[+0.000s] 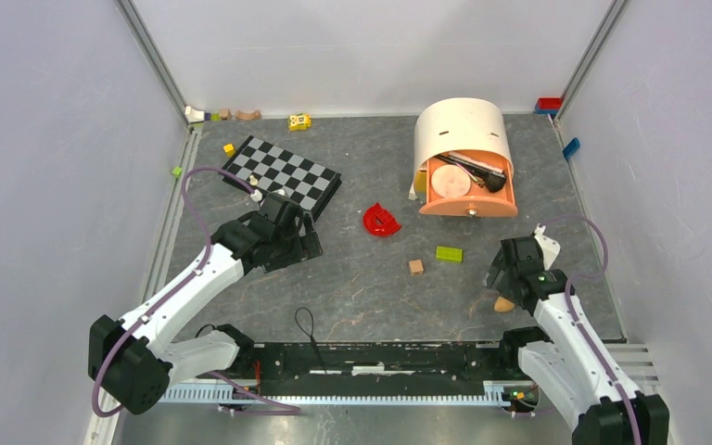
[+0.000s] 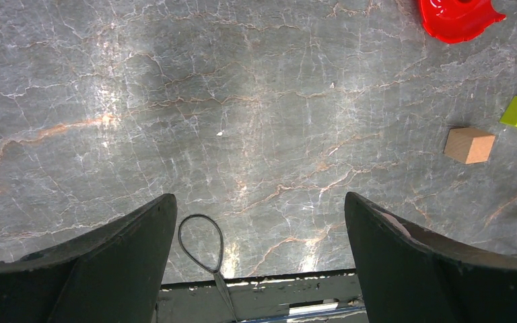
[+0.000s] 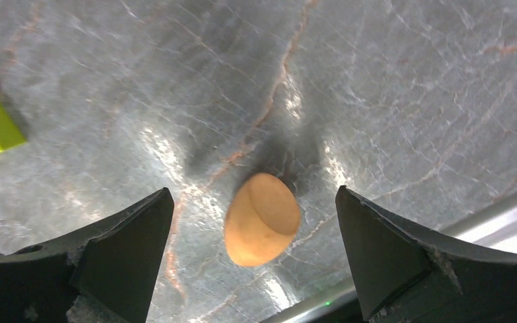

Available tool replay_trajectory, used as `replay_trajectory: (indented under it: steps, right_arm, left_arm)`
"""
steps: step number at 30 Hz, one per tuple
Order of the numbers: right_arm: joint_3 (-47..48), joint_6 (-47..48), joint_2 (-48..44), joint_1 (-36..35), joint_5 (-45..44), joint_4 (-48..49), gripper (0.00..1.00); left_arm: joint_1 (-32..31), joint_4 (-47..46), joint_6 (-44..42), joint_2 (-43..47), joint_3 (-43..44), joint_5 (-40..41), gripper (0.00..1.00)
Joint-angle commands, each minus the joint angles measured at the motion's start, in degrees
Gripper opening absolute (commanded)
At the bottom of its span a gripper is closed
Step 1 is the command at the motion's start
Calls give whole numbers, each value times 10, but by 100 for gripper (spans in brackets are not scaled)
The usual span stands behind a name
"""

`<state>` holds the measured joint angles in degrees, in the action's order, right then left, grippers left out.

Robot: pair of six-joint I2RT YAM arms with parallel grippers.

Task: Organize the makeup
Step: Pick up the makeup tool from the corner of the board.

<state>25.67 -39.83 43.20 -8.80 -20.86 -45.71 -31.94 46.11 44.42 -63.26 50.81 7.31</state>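
Seems nearly done: brushes (image 1: 471, 167) & peach compact (image 1: 451, 181) sit in the orange drawer (image 1: 468, 208) far right, but the orange sponge (image 3: 262, 219) lies loose on the surface (image 1: 352, 287) under the right claw (image 3: 252, 196), which stands wide apart w/o touching it; left claw (image 2: 259, 202) gapes too, holding nothing.
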Motion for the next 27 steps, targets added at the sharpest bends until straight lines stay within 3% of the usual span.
replay_trajectory:
  steps: [1,7,8,9,17,27]
  right_arm:
    - [18,-31,24,0,-5,-33,97]
    - [-2,-36,-4,0,28,-3,81]
    - [-4,-36,-10,0,29,1,76]
    - [-4,-37,-13,0,30,3,72]
    - [-6,-32,-12,1,43,13,43]
    - [-3,-22,-20,0,50,25,29]
  left_arm:
    - [2,-22,25,-2,6,-6,100]
    - [2,-22,25,0,4,-5,100]
    - [2,-78,25,0,3,-5,100]
    - [2,-24,25,1,2,-4,100]
    - [2,-23,26,1,2,-5,100]
    - [2,-22,26,0,1,-4,100]
